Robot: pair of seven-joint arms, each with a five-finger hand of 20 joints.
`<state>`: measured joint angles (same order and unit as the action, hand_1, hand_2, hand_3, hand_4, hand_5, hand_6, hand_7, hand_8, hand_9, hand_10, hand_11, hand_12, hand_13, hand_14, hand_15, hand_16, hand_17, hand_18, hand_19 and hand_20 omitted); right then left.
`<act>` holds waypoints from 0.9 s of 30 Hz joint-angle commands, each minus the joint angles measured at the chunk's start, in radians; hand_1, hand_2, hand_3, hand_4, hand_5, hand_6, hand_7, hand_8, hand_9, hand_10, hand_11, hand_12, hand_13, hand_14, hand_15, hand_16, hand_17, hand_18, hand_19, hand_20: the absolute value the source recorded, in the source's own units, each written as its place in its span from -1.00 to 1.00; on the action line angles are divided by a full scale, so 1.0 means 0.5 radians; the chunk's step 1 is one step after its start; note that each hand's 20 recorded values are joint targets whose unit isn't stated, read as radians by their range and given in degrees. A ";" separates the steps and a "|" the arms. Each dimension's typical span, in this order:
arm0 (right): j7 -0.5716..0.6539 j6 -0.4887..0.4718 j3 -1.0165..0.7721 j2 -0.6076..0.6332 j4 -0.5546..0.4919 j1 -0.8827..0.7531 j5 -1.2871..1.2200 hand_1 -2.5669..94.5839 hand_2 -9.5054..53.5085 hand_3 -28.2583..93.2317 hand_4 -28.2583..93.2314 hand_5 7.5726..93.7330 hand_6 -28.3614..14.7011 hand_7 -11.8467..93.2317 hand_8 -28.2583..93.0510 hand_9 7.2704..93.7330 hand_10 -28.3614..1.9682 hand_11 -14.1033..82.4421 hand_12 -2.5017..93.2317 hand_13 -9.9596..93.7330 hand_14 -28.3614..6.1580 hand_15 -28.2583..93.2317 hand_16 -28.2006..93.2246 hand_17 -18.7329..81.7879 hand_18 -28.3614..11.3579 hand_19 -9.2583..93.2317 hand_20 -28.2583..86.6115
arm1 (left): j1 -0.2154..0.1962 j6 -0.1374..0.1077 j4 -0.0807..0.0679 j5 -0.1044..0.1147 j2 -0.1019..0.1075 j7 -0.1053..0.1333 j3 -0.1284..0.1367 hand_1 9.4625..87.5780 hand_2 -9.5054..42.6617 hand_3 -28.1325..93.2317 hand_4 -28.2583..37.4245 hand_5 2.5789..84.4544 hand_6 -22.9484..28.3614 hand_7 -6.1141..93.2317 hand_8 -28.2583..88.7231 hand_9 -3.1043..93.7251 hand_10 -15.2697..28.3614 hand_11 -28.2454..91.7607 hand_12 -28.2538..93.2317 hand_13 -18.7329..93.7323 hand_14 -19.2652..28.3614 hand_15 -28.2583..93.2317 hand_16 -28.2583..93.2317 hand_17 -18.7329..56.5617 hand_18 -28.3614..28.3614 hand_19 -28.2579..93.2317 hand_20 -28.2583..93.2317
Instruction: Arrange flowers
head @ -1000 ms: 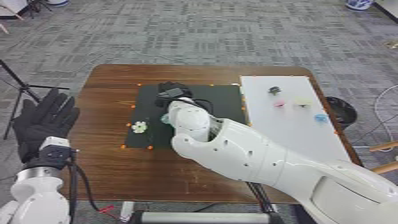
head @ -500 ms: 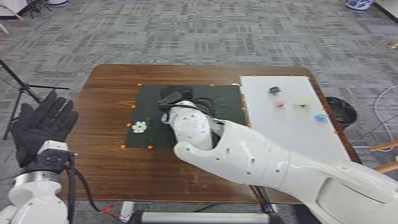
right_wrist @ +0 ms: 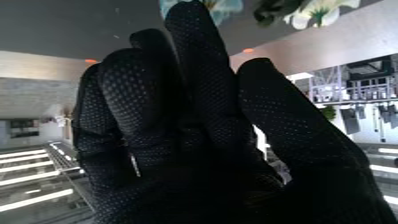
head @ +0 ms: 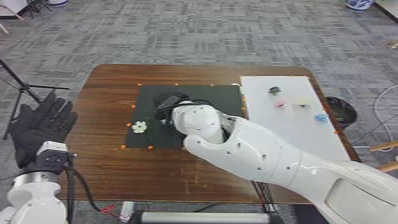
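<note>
White flower [head: 139, 127] is lying near the black mat's [head: 213, 93] left edge, and a pale blue flower [right_wrist: 226, 6] is sitting close to the right hand's [head: 169, 100] fingertips. That hand is hanging over the mat, fingers loosely extended, thumb standing apart, nothing visible in its grasp, presumably leaving room around delicate petals. Over on the white board [head: 298, 137], pink [head: 280, 104], pale yellow [head: 302, 104] and blue blossoms [head: 321, 118] are sitting spaced out, likely for separate picking. Beside the table [head: 107, 175], the left hand [head: 43, 122] is resting open, seemingly giving its partner space.
</note>
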<state>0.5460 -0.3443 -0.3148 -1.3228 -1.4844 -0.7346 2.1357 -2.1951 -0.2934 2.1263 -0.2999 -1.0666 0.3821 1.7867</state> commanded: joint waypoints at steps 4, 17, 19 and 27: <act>0.057 -0.037 -0.066 -0.004 0.009 -0.038 -0.101 -0.26 -0.16 0.70 -0.80 0.63 0.08 -0.58 -0.71 0.33 -0.12 -0.49 -0.63 0.39 -0.17 0.60 -0.06 -0.07 -0.77 0.68 0.15 | -0.036 0.033 0.012 -0.011 -0.014 -0.006 0.004 -0.65 0.08 0.61 -1.00 -0.04 0.29 -0.70 -0.66 -0.26 0.41 -0.19 -0.41 -0.24 0.43 -0.15 -0.62 -0.72 0.47 0.04 -0.41; -0.008 0.151 -0.063 0.011 -0.010 -0.051 -0.170 -0.29 -0.18 0.73 -0.81 0.29 0.06 -0.60 -0.71 0.13 -0.09 -0.52 -0.66 0.36 -0.16 0.59 -0.09 -0.09 -0.77 0.67 0.16 | -0.029 0.034 0.007 -0.014 -0.013 -0.012 0.001 -0.65 0.09 0.61 -1.00 -0.04 0.29 -0.70 -0.66 -0.26 0.40 -0.19 -0.41 -0.24 0.43 -0.15 -0.62 -0.72 0.47 0.04 -0.41; -0.023 0.129 -0.078 0.007 -0.012 -0.061 -0.193 -0.29 -0.18 0.73 -0.81 0.26 0.06 -0.60 -0.71 0.11 -0.08 -0.52 -0.66 0.35 -0.15 0.59 -0.09 -0.09 -0.77 0.67 0.16 | -0.033 0.031 0.008 -0.010 -0.006 -0.011 0.001 -0.65 0.08 0.61 -1.00 -0.04 0.29 -0.70 -0.66 -0.26 0.41 -0.19 -0.41 -0.24 0.43 -0.15 -0.62 -0.72 0.47 0.04 -0.41; -0.031 0.104 -0.094 -0.001 -0.022 -0.078 -0.229 -0.30 -0.20 0.74 -0.82 0.13 0.10 -0.59 -0.71 0.07 -0.04 -0.51 -0.67 0.33 -0.18 0.59 -0.11 -0.10 -0.76 0.65 0.16 | -0.039 0.028 0.011 -0.009 -0.008 -0.010 0.007 -0.65 0.09 0.61 -1.00 -0.04 0.29 -0.70 -0.66 -0.26 0.41 -0.18 -0.41 -0.24 0.43 -0.15 -0.62 -0.72 0.47 0.04 -0.41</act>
<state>0.5429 -0.2865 -0.3500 -1.3217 -1.4876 -0.7682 2.0277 -2.1992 -0.2889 2.1264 -0.3008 -1.0670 0.3793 1.7887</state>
